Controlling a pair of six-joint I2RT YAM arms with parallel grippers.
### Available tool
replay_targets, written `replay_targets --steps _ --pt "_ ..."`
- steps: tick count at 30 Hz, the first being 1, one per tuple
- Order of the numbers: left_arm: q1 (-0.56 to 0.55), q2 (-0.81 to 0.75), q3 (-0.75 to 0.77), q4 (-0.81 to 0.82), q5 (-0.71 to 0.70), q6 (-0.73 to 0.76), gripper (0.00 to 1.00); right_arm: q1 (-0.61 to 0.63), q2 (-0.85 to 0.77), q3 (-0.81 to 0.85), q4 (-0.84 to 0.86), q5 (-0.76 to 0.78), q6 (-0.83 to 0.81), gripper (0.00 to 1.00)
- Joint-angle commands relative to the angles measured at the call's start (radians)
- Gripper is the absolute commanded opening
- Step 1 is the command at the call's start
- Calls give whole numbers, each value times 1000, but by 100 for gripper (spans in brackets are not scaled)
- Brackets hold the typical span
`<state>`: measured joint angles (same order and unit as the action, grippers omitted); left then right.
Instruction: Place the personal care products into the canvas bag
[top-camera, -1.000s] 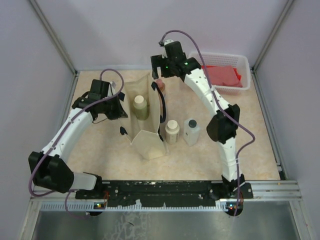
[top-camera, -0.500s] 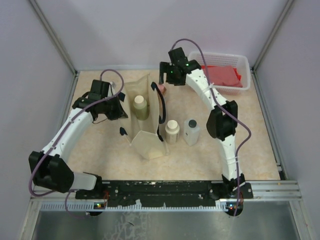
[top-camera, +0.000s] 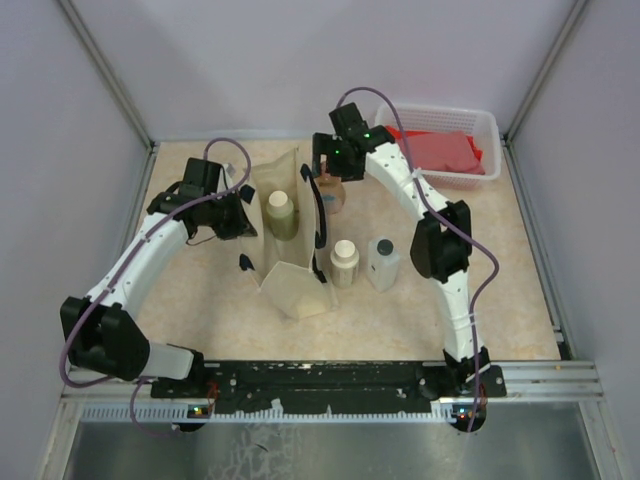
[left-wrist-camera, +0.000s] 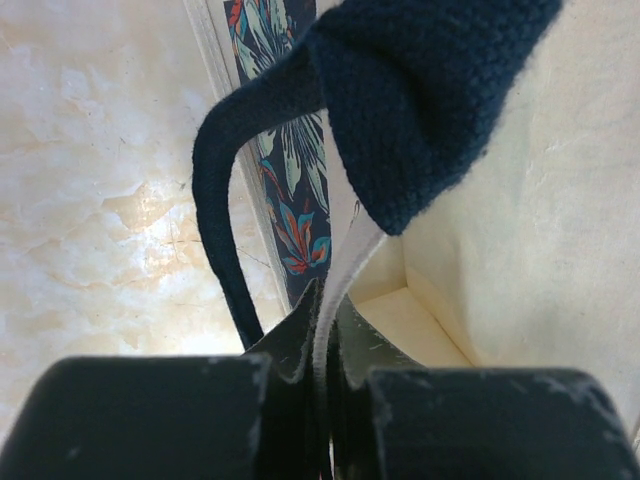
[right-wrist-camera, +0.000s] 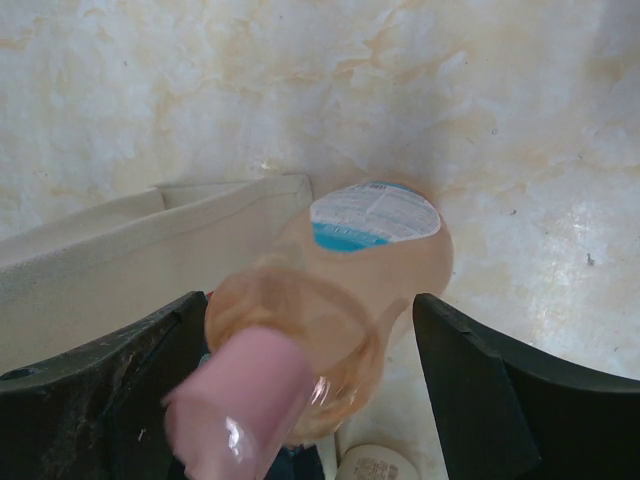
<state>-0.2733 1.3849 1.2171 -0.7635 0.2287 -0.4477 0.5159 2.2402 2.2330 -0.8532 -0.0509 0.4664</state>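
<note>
The step in hand is grasping the orange bottle (right-wrist-camera: 350, 290) beside the canvas bag (top-camera: 297, 285). The right gripper (right-wrist-camera: 308, 310) is open around it as it stands on the table just beside the bag's far right rim. The left gripper (left-wrist-camera: 325, 345) pinches the bag's left wall, holding the mouth open. The olive-green bottle (top-camera: 282, 215) stands inside the bag, while the cream bottle (top-camera: 344, 258) and white square bottle (top-camera: 383, 262) wait on the table. Next, I judge, the bottle must be gripped, then moved left over the opening, clear of the navy strap (top-camera: 322, 215), before release
</note>
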Motion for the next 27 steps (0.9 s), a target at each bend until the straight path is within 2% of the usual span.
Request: replay_targets --steps 1,12,19,23,27 --pt "-4 12 23 -5 -1 24 5 10 -35 54 19 4 -4 84" --pt "-4 20 25 -1 6 27 5 11 -25 66 10 31 -62 88" --pt "-4 15 22 1 9 19 5 29 -34 41 96 32 -335 93" --pt "-4 7 19 0 2 17 5 24 -72 -57 140 -59 -494 97" --pt "-4 7 24 0 -2 18 5 1 -79 -84 118 -174 -605 98"
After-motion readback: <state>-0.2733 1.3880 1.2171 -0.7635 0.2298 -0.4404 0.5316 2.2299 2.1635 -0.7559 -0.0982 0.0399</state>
